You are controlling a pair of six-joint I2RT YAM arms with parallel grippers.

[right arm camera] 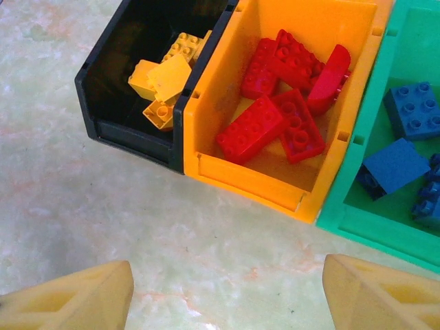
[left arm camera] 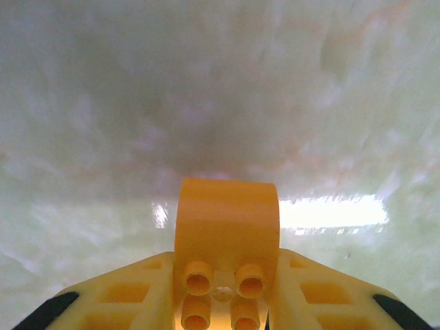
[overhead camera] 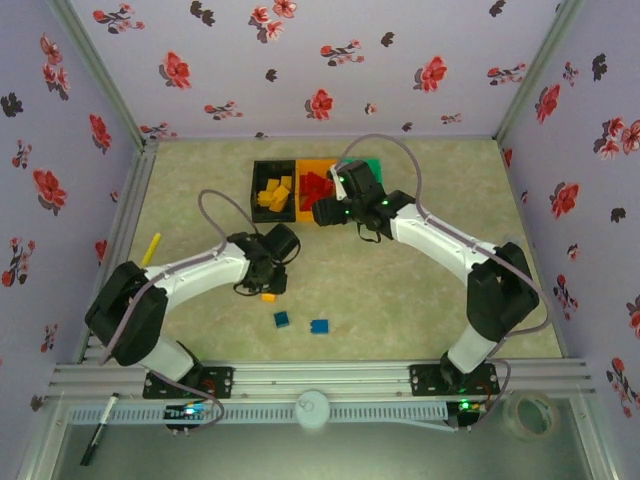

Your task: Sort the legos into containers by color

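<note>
My left gripper is shut on a yellow lego whose studs face the camera, low over the table. From above, that gripper sits left of centre with the yellow lego at its tip. Two blue legos lie on the table just in front of it. The containers stand at the back: the black one holds yellow legos, the orange one red legos, the green one blue legos. My right gripper is open and empty, hovering in front of the orange container.
A yellow stick lies by the left wall. A marker, a white knob and a tape roll sit beyond the near rail. Flowered walls enclose the table on three sides.
</note>
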